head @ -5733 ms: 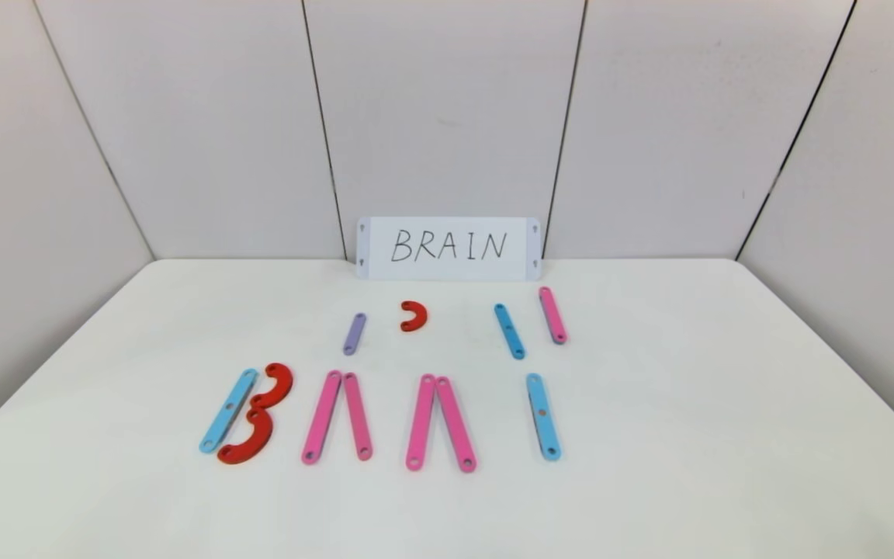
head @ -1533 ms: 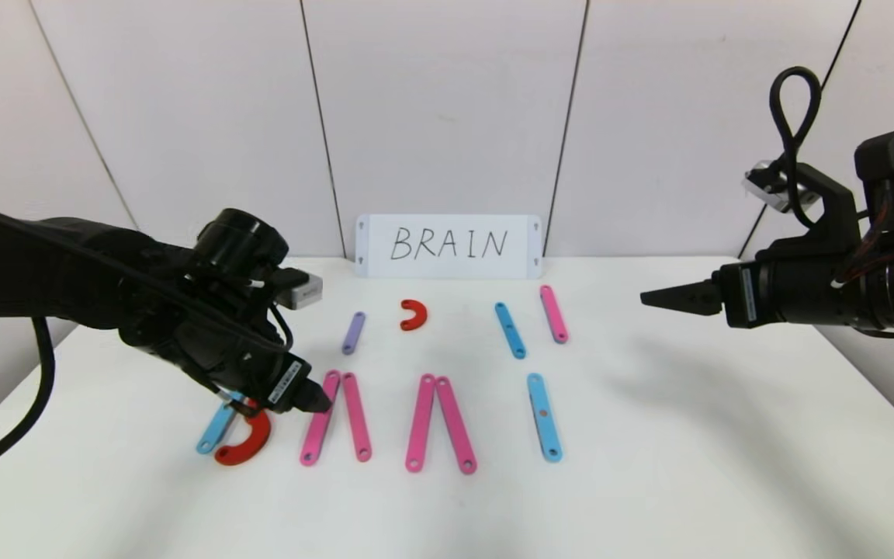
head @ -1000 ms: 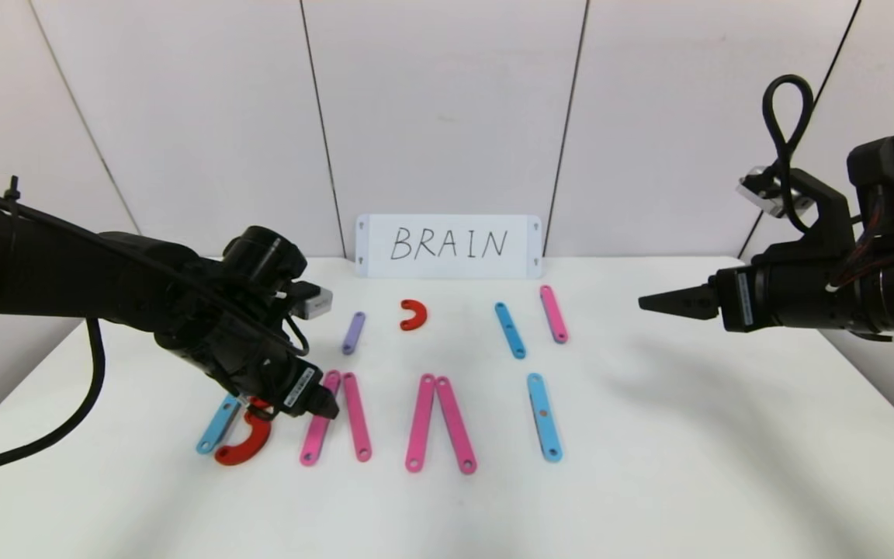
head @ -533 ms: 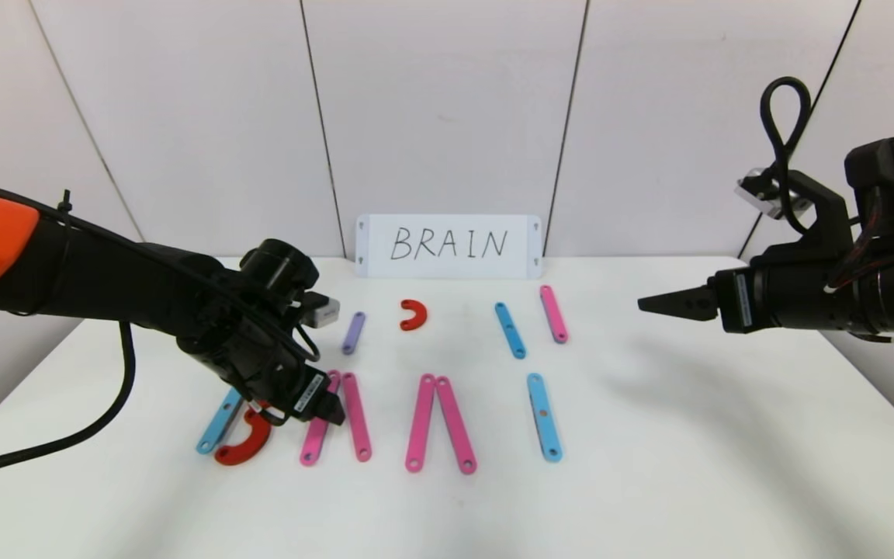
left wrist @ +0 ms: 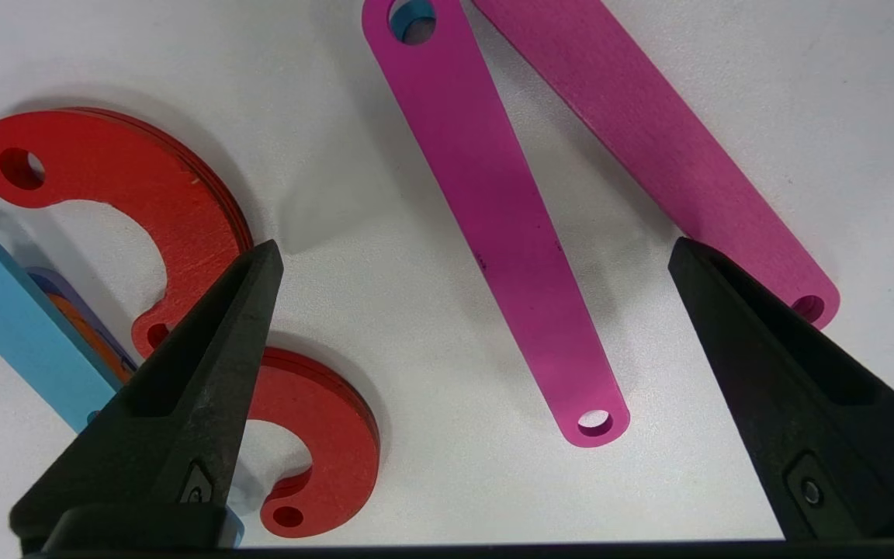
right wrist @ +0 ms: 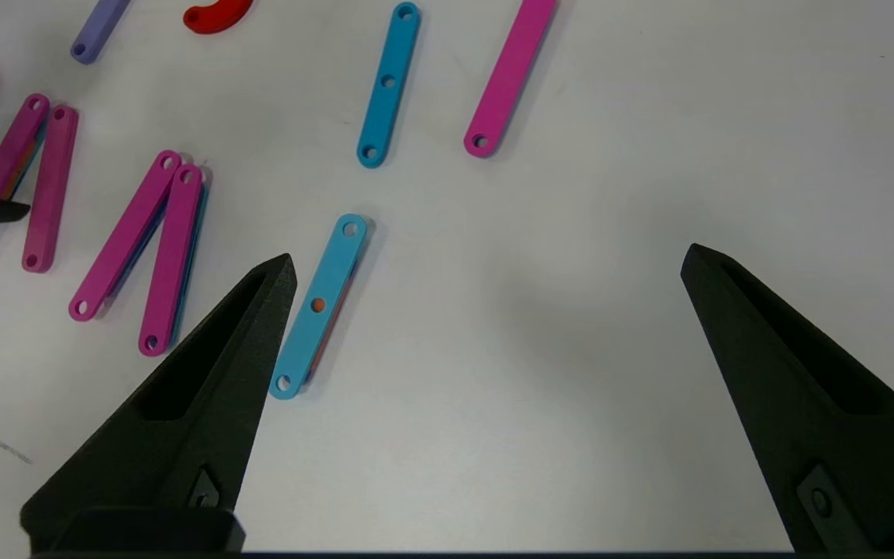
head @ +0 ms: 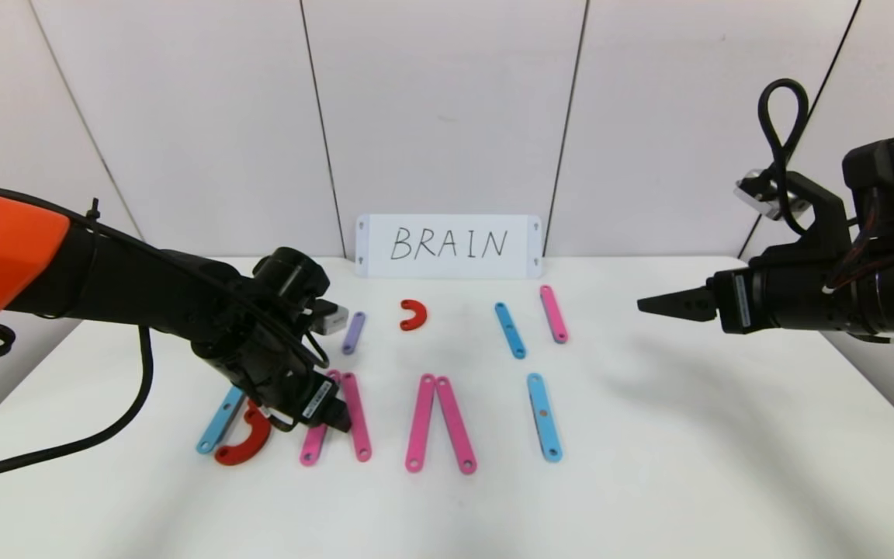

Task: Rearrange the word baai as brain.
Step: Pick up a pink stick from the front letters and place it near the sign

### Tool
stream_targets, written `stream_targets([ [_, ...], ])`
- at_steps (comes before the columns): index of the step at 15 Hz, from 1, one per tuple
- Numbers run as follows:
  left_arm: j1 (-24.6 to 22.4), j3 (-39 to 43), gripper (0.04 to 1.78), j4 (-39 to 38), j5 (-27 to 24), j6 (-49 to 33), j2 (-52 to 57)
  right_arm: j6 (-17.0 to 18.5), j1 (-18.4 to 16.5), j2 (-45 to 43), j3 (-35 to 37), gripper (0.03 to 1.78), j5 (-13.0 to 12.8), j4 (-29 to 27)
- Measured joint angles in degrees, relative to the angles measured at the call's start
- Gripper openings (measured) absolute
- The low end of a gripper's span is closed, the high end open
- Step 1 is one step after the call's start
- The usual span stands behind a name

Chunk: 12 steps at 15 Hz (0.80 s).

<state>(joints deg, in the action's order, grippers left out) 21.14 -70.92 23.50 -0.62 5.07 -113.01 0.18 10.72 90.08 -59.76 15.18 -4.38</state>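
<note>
White table point(head: 687, 466): wide bare stretch on the robot's right and along the near edge; walls close behind the white card point(head: 448, 247) reading BRAIN.

Word baai point(head: 385, 419) runs across the near-middle of the table, left to right. B: light-blue strip point(head: 218, 423) plus red curves point(left wrist: 144, 210). Two A shapes: each a pair of pink strips meeting at the far end and spreading toward the robot, long axes running near-to-far. Last stroke: single blue strip point(head: 544, 417), same axis.

Spare pieces lie behind the row: purple strip point(head: 353, 333), red half-ring point(head: 413, 315), blue strip point(head: 509, 331), pink strip point(head: 553, 314).

Left gripper point(head: 330, 415) low over the first A, jaws spread wide, one finger over the red curves, the other beyond the pink strip point(left wrist: 493, 217); nothing held.

Right gripper point(head: 660, 303) hovers above the table's right side, jaws apart, empty.
</note>
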Motion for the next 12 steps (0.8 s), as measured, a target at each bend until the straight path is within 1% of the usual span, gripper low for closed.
stream_targets([
  [5, 0.3, 0.0, 1.73, 0.0, 0.2, 0.1, -0.4, 0.0, 0.0, 0.2, 0.0, 1.74, 0.0, 0.0],
  [7, 0.4, 0.1, 1.63, 0.0, 0.4, 0.2, -0.6, 0.0, 0.0, 0.2, 0.1, 1.74, 0.0, 0.0],
  [8, 0.4, 0.1, 1.55, 0.0, 0.4, 0.3, -0.7, 0.0, 0.0, 0.2, 0.1, 1.74, 0.0, 0.0],
  [10, 0.5, 0.0, 1.30, -0.1, 0.4, 0.4, -0.9, -0.1, 0.0, 0.2, 0.2, 1.74, 0.0, 0.0],
  [12, 0.5, 0.0, 0.94, -0.1, 0.5, 0.4, -0.9, -0.2, 0.0, 0.2, 0.4, 1.74, 0.0, 0.0],
])
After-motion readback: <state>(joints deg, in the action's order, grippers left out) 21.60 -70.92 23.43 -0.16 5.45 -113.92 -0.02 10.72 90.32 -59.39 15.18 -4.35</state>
